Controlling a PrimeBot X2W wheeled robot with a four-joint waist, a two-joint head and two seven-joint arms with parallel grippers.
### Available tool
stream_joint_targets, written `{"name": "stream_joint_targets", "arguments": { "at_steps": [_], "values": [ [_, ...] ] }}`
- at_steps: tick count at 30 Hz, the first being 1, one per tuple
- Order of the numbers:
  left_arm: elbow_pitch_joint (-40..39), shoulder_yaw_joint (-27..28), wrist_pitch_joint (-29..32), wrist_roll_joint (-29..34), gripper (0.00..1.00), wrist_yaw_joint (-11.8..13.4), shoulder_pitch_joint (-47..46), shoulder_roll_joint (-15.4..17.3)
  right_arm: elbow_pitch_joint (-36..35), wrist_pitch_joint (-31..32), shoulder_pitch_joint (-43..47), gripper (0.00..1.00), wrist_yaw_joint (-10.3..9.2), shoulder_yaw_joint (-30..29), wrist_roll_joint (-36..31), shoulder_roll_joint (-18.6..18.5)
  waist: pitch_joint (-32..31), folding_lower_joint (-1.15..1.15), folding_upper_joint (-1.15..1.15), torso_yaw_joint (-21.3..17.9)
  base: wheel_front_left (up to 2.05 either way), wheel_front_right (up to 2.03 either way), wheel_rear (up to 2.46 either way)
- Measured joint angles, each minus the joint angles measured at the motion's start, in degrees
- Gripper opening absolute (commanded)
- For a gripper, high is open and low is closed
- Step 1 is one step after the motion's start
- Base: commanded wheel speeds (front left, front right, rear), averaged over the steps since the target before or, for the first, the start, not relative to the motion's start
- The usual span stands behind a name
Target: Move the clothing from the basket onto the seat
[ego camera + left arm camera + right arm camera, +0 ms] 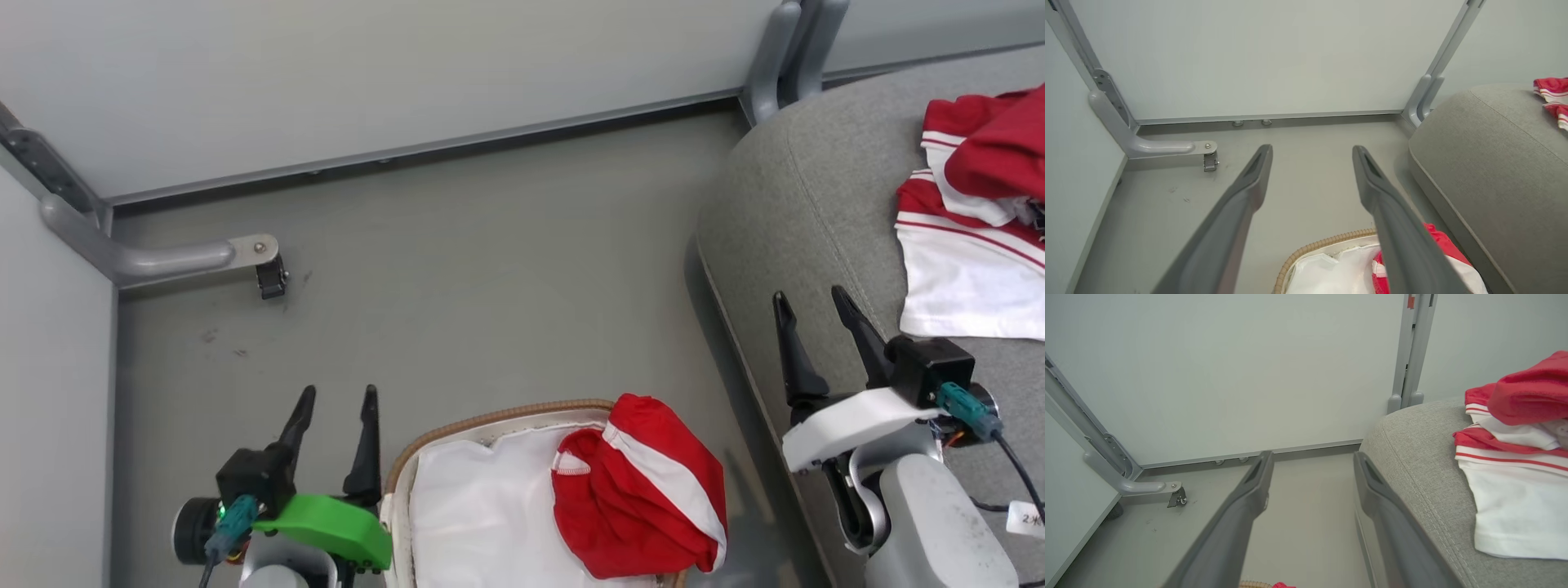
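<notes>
The basket [490, 418] is cut off by the head view's bottom edge. A red garment [645, 498] lies in it on a white cloth [482, 506]. More red clothing [980, 204] lies on the sofa [800, 204], cropped at the right edge. The left end effector [339, 394] and the right end effector [810, 296] are both spread wide, holding and touching nothing

Setting: lab test bay around me. Evidence: pale partition panels [408, 65] on castored metal feet [163, 260], plain grey floor [490, 286], one grey sofa [816, 204].
</notes>
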Motion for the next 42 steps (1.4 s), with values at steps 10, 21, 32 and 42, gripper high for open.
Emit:
{"name": "stream_joint_targets", "arguments": {
  "at_steps": [10,21,32,42],
  "values": [
    [6.9,-8.0,0.0,-6.5,1.00,-0.5,-10.4,-0.1,-2.7,0.0,-6.7,1.00,0.00,2.2,1.3,0.1,8.3,0.00,0.00,-3.5,0.00,0.00,0.00],
    [17.8,-15.4,0.0,-4.9,1.00,-0.7,-21.4,-0.2,-6.0,0.0,-12.3,1.00,0.00,3.4,2.7,0.9,19.1,0.00,0.00,-8.9,0.00,0.00,0.00],
    [29.1,-26.2,0.0,-9.6,1.00,-0.7,-29.4,0.6,-8.7,0.0,-15.5,1.00,0.00,5.0,5.9,1.1,29.2,0.00,0.00,-14.1,0.00,0.00,0.00],
    [34.6,-40.0,0.0,-17.8,1.00,-0.7,-33.9,2.0,-10.9,0.0,-17.4,1.00,0.00,5.9,6.7,1.1,37.0,0.00,0.00,-17.9,0.00,0.00,0.00]
  ]
}}
